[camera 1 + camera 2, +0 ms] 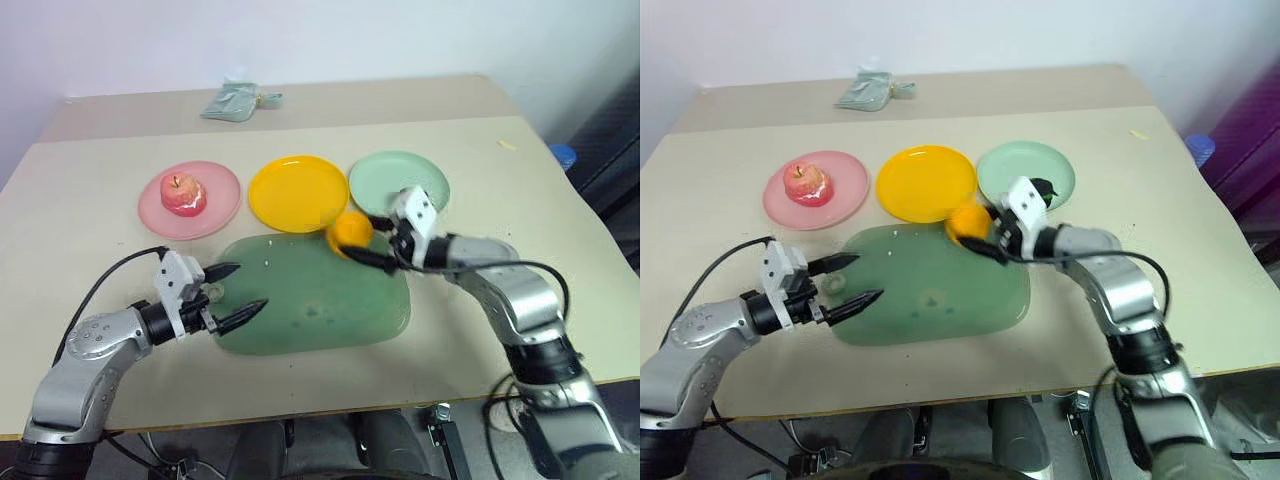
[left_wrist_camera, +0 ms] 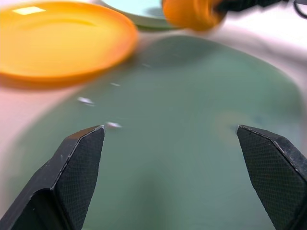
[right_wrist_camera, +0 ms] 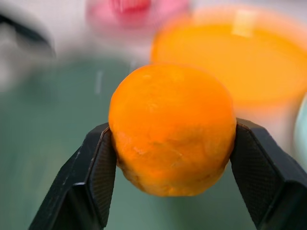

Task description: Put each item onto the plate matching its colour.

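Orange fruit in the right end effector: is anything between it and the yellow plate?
Nothing visible. The right end effector is shut on the orange fruit, right at the near rim of the yellow plate, which has nothing on it. The apple sits on the pink plate, off to the side.

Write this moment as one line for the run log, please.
right hand: shut on orange fruit, near yellow plate | left hand: open over green mat | apple: on pink plate
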Controlling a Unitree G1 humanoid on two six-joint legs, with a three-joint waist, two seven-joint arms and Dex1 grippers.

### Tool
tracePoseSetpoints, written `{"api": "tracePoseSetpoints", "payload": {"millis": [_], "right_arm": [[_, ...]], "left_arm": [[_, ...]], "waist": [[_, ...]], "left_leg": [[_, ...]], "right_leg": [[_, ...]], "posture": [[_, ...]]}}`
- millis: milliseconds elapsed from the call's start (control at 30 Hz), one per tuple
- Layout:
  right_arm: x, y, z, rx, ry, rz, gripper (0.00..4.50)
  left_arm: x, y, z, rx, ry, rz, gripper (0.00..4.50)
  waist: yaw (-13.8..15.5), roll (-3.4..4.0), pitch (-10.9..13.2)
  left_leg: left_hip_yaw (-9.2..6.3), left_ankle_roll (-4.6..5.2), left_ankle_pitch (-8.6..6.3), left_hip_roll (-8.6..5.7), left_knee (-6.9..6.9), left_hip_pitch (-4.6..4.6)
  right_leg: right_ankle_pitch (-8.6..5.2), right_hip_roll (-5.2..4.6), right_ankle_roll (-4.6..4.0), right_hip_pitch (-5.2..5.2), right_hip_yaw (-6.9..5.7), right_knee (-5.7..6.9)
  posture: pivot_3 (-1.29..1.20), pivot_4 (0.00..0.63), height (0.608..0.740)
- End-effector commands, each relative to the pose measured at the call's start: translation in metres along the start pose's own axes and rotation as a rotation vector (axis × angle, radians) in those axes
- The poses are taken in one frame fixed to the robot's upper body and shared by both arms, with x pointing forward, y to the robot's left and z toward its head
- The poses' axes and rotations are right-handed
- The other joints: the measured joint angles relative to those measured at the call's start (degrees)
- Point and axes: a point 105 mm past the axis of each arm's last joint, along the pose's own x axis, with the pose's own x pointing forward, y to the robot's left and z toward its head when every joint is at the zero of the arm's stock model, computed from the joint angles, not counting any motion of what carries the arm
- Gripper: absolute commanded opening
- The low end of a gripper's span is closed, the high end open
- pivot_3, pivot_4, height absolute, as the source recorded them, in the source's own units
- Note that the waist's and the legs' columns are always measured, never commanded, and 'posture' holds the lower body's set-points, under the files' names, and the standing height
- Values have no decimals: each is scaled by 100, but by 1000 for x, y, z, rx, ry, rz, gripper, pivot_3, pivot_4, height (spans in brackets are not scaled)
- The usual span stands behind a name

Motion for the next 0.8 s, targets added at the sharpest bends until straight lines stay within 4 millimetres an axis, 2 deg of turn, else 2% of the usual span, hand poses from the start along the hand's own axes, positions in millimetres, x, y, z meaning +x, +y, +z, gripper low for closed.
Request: {"api": "tracePoseSetpoints", "payload": {"millis": [33,67,167,233,300,333,400,500,567,667,800], "right_arm": [[44,-16,-2,3,67,-135,2765],[61,-19,-3,11,80,-154,2765],[83,-24,-6,19,95,-172,2765],[92,-32,-1,1,60,-209,3811],[90,-36,7,-28,7,-210,4457],[86,-37,10,-40,-17,-202,4457],[61,-44,18,-86,-80,-187,4457],[7,-51,20,-139,-111,-141,4457],[-41,-55,9,-131,-68,-103,4457],[-107,-62,-22,-77,81,-125,4457],[-156,-58,-51,26,183,-173,4457]], "left_arm": [[-14,20,6,12,-27,141,4500],[-18,21,4,11,-25,163,4500],[-22,19,3,8,-23,189,4500],[-24,18,5,12,-36,225,4500],[-26,18,7,13,-49,255,4500],[-27,18,8,12,-54,266,4500],[-32,21,10,5,-70,304,4500],[-42,26,7,11,-52,346,4500],[-50,33,3,20,-26,384,4500],[-66,46,-1,36,1,448,4500],[-86,56,-8,34,29,498,4500]], "waist": [[-13,-3,-2],[-19,-3,-2],[27,-3,-2],[63,-4,-2],[70,-4,-2],[70,-4,-2],[76,-5,-3],[161,-5,-3],[216,-5,-3],[194,-5,-2],[92,-4,-4]], "left_leg": [[0,-1,1,-1,0,0],[5,-2,1,-1,0,2],[4,-6,3,-4,-8,-3],[-1,-7,4,-14,-13,-16],[5,-7,3,-28,-12,-19],[5,-7,3,-34,-10,-21],[6,-6,3,-36,-8,-21],[-1,-4,2,-32,-10,-21],[-2,-3,1,-32,-10,-21],[0,0,0,-29,-10,-13],[18,1,-1,-14,-10,15]], "right_leg": [[0,-1,0,-1,0,0],[0,-2,0,-1,2,2],[0,-5,-1,-10,1,3],[0,-17,-1,-17,-4,-2],[1,-36,0,-18,-4,-6],[1,-42,1,-17,-4,-7],[2,-43,2,-16,-4,-9],[1,-41,2,-11,-12,-15],[1,-40,2,-8,-14,-19],[1,-40,2,7,-18,-26],[0,-9,0,23,-4,-21]], "posture": [[0,150,740],[0,150,740],[0,150,740],[0,150,740],[0,150,740],[0,150,740],[0,150,740],[0,150,740],[0,150,740],[0,150,740],[0,150,740]]}}
